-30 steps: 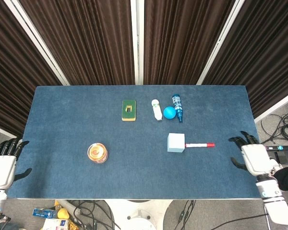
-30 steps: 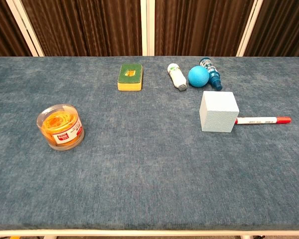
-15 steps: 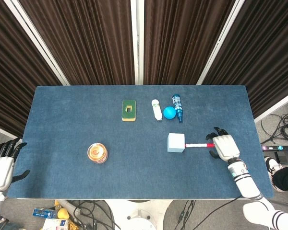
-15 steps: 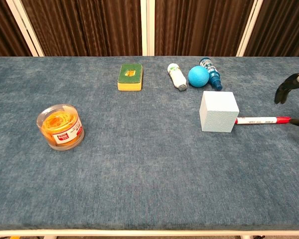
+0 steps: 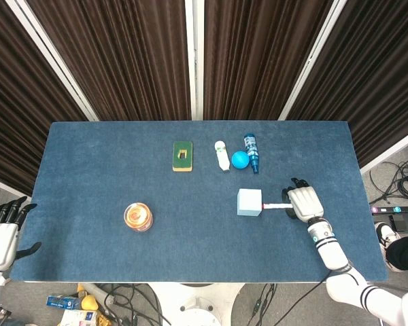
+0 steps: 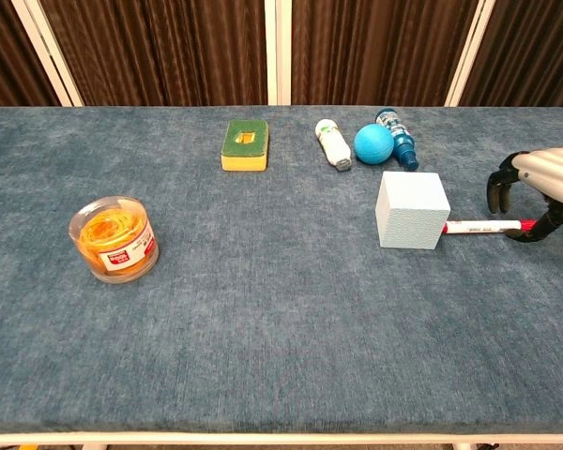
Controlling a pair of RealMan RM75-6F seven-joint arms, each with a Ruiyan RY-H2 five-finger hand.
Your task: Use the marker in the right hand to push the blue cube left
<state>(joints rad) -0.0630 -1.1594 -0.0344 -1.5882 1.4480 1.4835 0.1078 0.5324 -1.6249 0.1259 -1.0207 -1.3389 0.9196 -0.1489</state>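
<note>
Marker: your right hand (image 5: 304, 202) has come over the red-capped white marker (image 6: 479, 226), fingers spread, not pinching; pale blue cube (image 6: 411, 210) waits at nine o'clock.

The table (image 6: 263, 328) has a matt, rough blue cloth; the blue cube (image 6: 411, 210) looks matt and grainy; the tub (image 6: 114, 238) is clear glossy plastic.

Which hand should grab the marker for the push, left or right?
Right. The right hand hovers over the marker's red end, fingers apart, with the marker's tip at the blue cube. The left hand sits off the table's far left edge.
</note>
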